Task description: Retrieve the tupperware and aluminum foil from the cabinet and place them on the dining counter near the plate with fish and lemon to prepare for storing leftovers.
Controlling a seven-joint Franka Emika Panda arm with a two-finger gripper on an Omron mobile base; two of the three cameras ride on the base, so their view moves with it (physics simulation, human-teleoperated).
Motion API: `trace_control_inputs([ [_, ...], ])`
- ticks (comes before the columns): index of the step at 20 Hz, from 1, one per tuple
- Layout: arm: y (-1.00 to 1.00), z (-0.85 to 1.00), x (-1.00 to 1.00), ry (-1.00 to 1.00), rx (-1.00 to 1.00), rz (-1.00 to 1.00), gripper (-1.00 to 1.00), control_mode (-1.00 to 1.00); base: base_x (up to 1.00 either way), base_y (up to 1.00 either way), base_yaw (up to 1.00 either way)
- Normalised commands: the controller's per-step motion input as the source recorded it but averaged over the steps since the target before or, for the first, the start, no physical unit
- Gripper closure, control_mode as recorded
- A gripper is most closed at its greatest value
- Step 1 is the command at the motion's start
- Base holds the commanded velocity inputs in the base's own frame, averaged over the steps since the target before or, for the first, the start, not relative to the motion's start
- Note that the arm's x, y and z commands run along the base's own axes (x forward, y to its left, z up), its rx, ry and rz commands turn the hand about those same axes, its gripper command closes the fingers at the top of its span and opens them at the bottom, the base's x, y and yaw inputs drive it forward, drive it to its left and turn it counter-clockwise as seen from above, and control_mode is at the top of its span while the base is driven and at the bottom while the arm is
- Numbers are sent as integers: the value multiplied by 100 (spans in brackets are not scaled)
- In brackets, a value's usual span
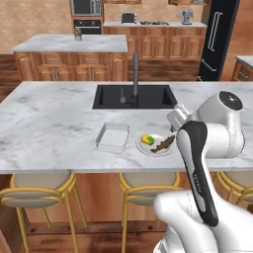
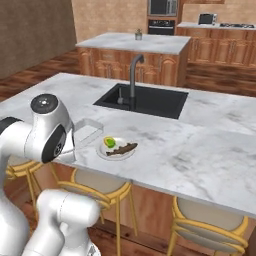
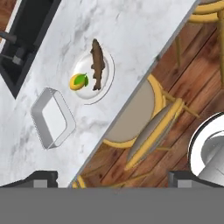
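Observation:
The tupperware (image 1: 112, 137) (image 2: 87, 131) (image 3: 52, 118), a shallow pale tub, rests empty and upright on the dining counter (image 1: 49, 128) (image 2: 190, 150) (image 3: 109, 26). Just to its right lies the plate with fish and lemon (image 1: 148, 148) (image 2: 107, 151) (image 3: 83, 65), close beside it but apart. My gripper (image 3: 113, 178) hangs above the counter's front edge and looks down on both, open, with nothing between its fingertips (image 3: 41, 177). The aluminum foil and the cabinet are out of view.
A black sink (image 1: 133, 96) with a tall faucet (image 1: 135, 74) lies behind the plate. Yellow-framed stools (image 1: 39, 190) (image 2: 210, 225) stand under the counter's front edge. A marble-topped island (image 1: 69, 44) and a black fridge (image 1: 217, 39) stand farther back.

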Motion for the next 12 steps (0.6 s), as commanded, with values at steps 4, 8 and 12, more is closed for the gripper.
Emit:
trace_control_inputs([
  [4,0,0,0,0,0,0,-100,100,-93,16,19],
  [8,0,0,0,0,0,0,-100,100,-48,86,55],
  [12,0,0,0,0,0,0,-100,100,26,100,57],
])
